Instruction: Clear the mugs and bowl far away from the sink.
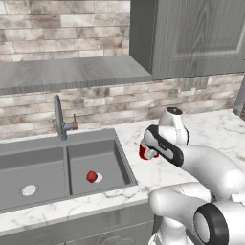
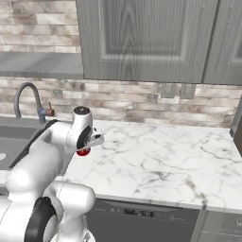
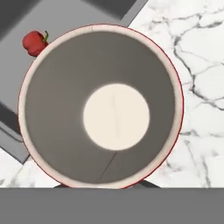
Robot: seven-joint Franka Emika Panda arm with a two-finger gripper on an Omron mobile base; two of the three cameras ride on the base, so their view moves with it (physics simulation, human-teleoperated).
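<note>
A bright red mug with a pale inside stands upright at the counter's edge just right of the sink. My gripper is down on it, shut on the rim. In the hand view I look straight down into the mug, the sink basin lying behind it and my gripper barely showing at the near rim. From the right base view the mug peeks out red below the hand. Whether it is off the counter I cannot tell. The bowl is out of view.
A small red fruit with a green stem lies on the drain of the right basin. The tap with its red lever stands behind the sink. White marble counter stretches to the right under grey wall cabinets.
</note>
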